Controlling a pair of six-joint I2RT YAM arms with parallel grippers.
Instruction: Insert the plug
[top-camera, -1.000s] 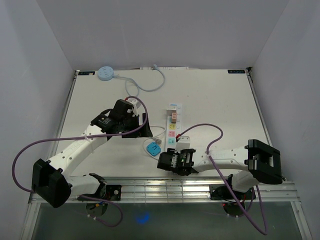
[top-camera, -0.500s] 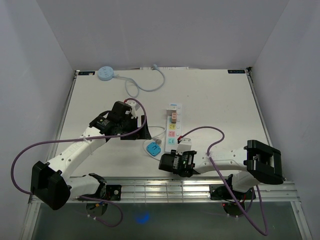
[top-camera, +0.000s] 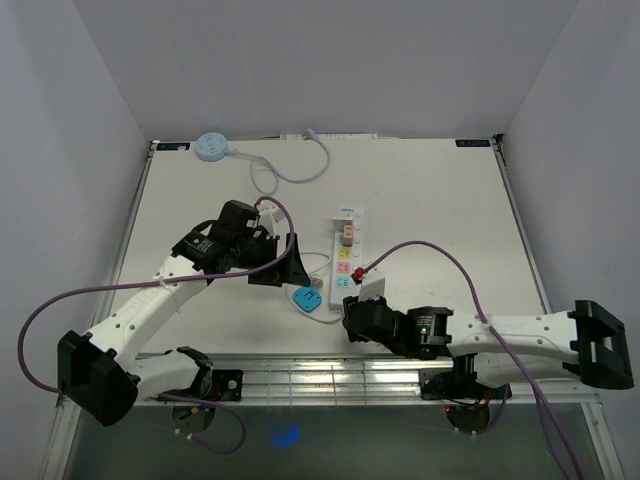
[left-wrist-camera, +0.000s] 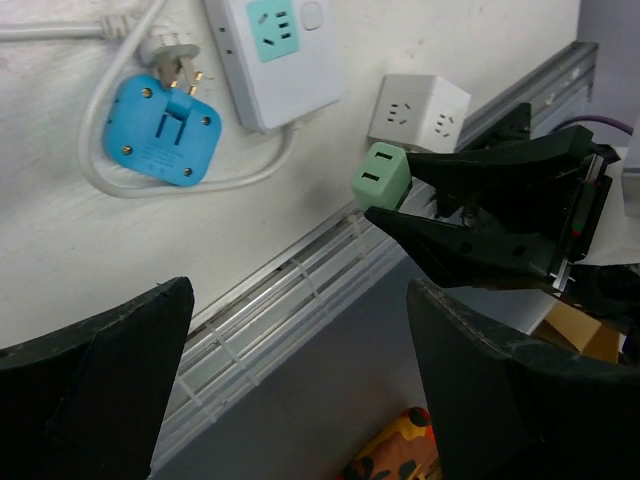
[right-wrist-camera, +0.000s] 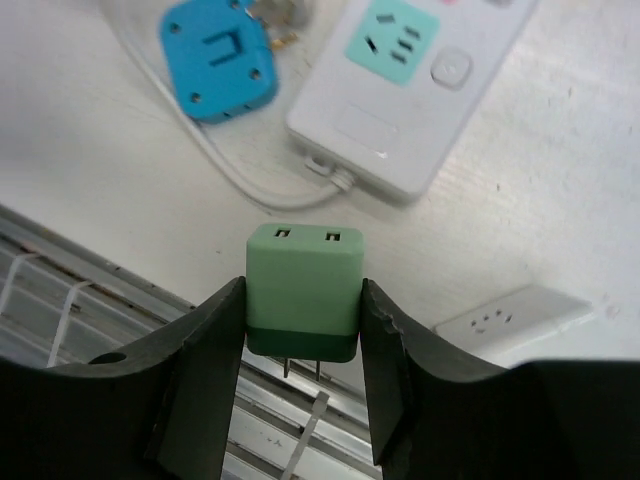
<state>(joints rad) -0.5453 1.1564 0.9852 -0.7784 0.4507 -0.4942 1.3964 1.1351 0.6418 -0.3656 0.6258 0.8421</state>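
Moved: your right arm now lies lower and flatter along the near rail than a second ago, with its elbow block swung out toward the right. The left arm has crept slightly toward the power strip (top-camera: 343, 252).
Right end effector (right-wrist-camera: 303, 315): clamped on the green plug (right-wrist-camera: 303, 288), with one black finger pressed against each of its sides. It sits just off the strip's near end.
Green plug: you hold it off the strip, seated in no socket. Two metal pins stick out of its darker end and two small slots show on its lighter end. From the left wrist view it sits just beside the white cube adapter (left-wrist-camera: 418, 112).
Left end effector (top-camera: 283, 266): fingers spread wide apart and gripping nothing. It hangs to the left of the strip, its camera looking toward the strip's near end.
Power strip: it lies flat on the tabletop (top-camera: 440, 200), running away from you. Its nearest socket is teal and unoccupied, with a round button next to it.
Blue adapter (left-wrist-camera: 165, 130): it lies on the tabletop left of the strip's near end, with a white plug and a loop of white cable against it.
White cube adapter: it rests right of the strip's near end, close to the rail.
Round blue device (top-camera: 212, 146): it sits well beyond the strip at the far left corner, trailing a pale cable.
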